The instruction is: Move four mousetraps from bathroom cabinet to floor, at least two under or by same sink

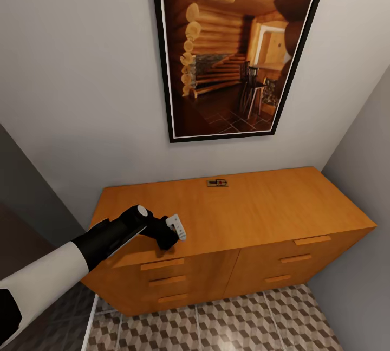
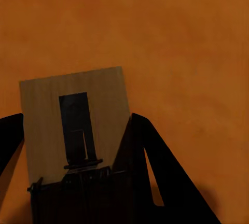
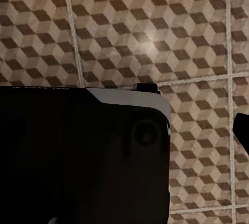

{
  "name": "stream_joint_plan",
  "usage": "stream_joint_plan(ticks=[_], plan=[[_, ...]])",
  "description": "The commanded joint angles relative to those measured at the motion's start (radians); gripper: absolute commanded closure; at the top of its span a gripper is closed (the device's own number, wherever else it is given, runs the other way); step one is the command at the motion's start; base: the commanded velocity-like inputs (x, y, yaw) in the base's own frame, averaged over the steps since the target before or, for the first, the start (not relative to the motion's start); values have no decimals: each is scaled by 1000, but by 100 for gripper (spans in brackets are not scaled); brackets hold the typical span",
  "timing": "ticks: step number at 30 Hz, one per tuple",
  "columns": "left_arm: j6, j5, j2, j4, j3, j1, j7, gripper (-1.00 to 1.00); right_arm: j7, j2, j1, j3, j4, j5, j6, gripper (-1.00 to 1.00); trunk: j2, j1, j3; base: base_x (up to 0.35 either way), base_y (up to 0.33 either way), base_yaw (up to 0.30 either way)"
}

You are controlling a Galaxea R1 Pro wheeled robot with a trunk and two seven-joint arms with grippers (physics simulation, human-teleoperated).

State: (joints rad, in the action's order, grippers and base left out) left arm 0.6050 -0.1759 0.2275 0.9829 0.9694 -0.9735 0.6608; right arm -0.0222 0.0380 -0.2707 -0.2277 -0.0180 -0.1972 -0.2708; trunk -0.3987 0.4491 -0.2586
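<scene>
The orange-brown cabinet stands against the wall under a framed picture. One mousetrap lies flat at the back of its top, near the wall. My left gripper hovers over the front left part of the top. In the left wrist view a second mousetrap, a tan board with dark wire, sits between the dark fingers, which touch both of its long edges, so my left gripper is shut on it. The bathroom floor has cube-pattern tiles. A dark tip of the right gripper shows at that picture's edge.
A framed cabin picture hangs above the cabinet. Grey walls close in on both sides of it. Cube-pattern tiles run in front of the drawers. A dark part of my own body covers much of the right wrist view.
</scene>
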Motion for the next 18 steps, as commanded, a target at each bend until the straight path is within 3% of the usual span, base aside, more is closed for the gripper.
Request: stream_joint_plan(ticks=[1,18], plan=[[9,-5,1,-67,29,-1,-1,100,-2,0,-1,-9,1,-9,-4,-100,-1,1,-2,0,0,0],[12,-4,2,-55,25,-1,-1,100,-2,0,-1,-9,1,-9,-4,-100,-1,1,-2,0,0,0]])
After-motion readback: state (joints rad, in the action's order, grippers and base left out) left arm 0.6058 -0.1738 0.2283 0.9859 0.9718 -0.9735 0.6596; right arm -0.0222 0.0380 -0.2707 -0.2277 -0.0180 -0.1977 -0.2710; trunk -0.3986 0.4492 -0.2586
